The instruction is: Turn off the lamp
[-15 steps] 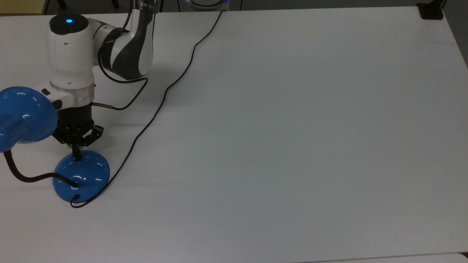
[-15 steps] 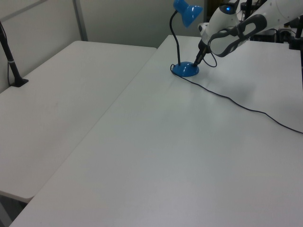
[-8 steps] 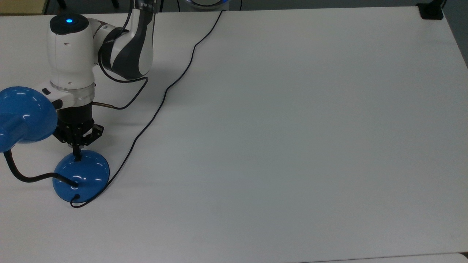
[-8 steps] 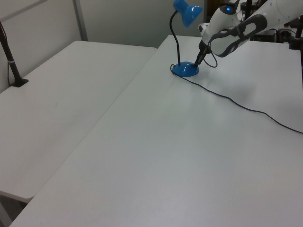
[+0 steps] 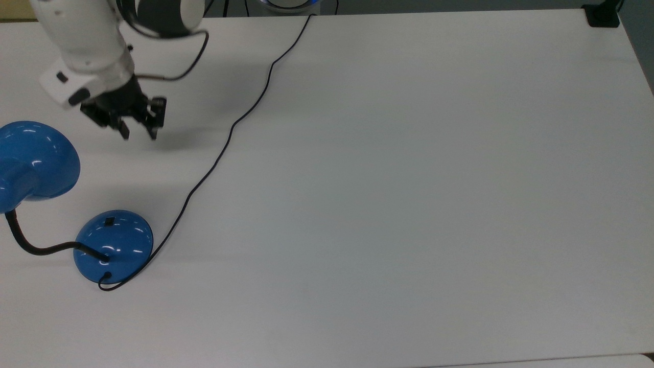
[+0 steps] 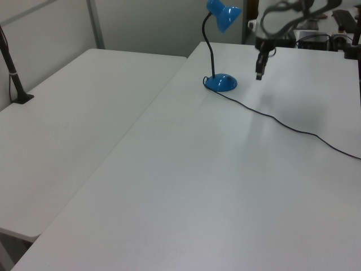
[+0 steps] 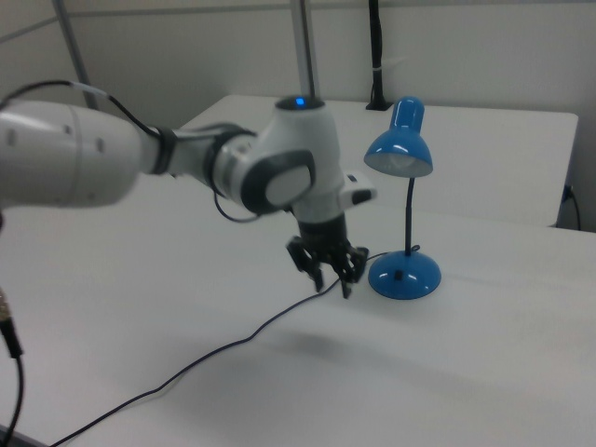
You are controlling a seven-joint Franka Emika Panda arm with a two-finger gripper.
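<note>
The lamp (image 5: 113, 245) stands at the top view's left edge on the white table (image 5: 409, 179), its round blue base (image 5: 118, 250) sitting flat with a small black switch (image 5: 109, 221) on the far side of the dome. From the base a black gooseneck (image 5: 30, 246) curls out toward the top view's left and carries the blue shade (image 5: 31, 162), which hangs over the table at the frame's edge. In the right view the shade (image 7: 399, 147) faces the camera and its mouth looks pale grey, with no glow I can make out. Just to the top view's right of the shade, and well above the base in that frame, the gripper (image 5: 139, 134) hangs over bare table, clear of the lamp; its two black fingers (image 5: 152, 134) stand apart with a gap between them and hold nothing. The white arm (image 5: 82, 36) reaches in from the top view's upper left corner. In the right view the gripper (image 7: 331, 279) hangs just to the right view's left of the base (image 7: 404, 276), lifted off the tabletop. A thin black cord (image 5: 225, 140) leaves the base, loops round its near side, then runs diagonally across the table toward the top edge of the top view. In the left view the gripper (image 6: 259, 72) hangs to the left view's right of the base (image 6: 221, 83), apart from it.
</note>
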